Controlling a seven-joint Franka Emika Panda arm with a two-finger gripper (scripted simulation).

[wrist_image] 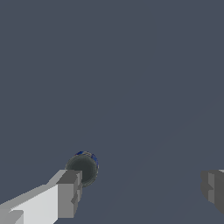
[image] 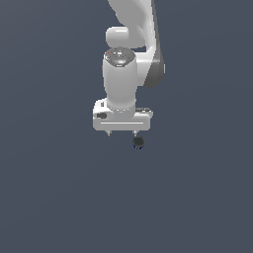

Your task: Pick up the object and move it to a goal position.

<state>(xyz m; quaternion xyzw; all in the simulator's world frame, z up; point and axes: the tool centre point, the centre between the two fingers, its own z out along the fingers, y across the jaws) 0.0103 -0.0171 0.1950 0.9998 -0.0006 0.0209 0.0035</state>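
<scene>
The object, a small round tin [image: 139, 143] with a dark grey top and a blue rim, lies on the flat grey floor. My gripper [image: 122, 133] points straight down above the floor, open and empty, with its fingers spread wide. The tin sits just below the fingertip on the exterior view's right, not centred between the fingers. In the wrist view the tin [wrist_image: 83, 167] shows its dark top and a sliver of blue. One finger [wrist_image: 69, 192] hides part of it; the other finger [wrist_image: 213, 188] is far off to the side. The gripper's middle [wrist_image: 142, 190] is over bare floor.
The plain grey floor [image: 49, 197] fills both views. The white arm [image: 129, 54] rises behind the gripper in the exterior view. No goal marker shows.
</scene>
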